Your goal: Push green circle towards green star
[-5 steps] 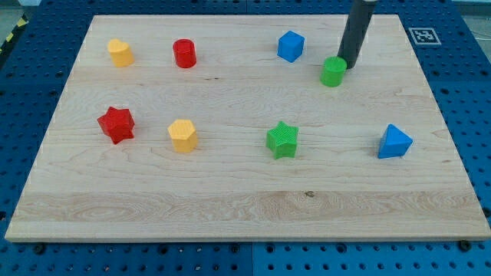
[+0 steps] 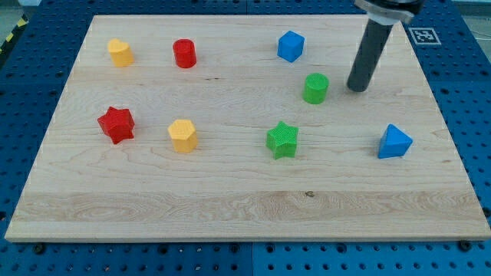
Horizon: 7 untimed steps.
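The green circle [image 2: 315, 88] stands on the wooden board, right of centre and toward the view's top. The green star [image 2: 282, 139] lies below it and slightly to its left. My tip [image 2: 357, 88] is on the board just to the right of the green circle, with a small gap between them. The rod rises from there to the view's top right.
A blue cube [image 2: 291, 46] sits above the green circle. A blue pyramid [image 2: 394, 142] is at the right. A red cylinder [image 2: 185, 54], a yellow block [image 2: 120, 52], a red star [image 2: 116, 124] and a yellow hexagon block [image 2: 182, 135] are on the left half.
The green circle has slid down and to the left, closer to the green star. My tip has moved down and right, and now stands apart from the circle.
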Motion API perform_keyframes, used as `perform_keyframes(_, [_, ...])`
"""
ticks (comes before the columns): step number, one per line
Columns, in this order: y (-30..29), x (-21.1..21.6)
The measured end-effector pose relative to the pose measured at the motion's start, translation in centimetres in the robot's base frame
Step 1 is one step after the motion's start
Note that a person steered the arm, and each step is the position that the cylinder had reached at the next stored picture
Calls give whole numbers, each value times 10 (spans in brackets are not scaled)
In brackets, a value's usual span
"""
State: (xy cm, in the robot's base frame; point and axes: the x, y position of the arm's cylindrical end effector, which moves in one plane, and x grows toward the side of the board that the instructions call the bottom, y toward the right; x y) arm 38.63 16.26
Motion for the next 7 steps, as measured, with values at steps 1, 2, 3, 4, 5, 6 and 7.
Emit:
perform_keyframes(1, [-38,16])
perform_keyframes(2, [-56,32])
perform_keyframes(3, [-31,15])
perform_keyframes(4, [-28,-14])
perform_keyframes(5, [-42,-26])
perform_keyframes(6, [-58,-16])
perform_keyframes(7, [-72,8])
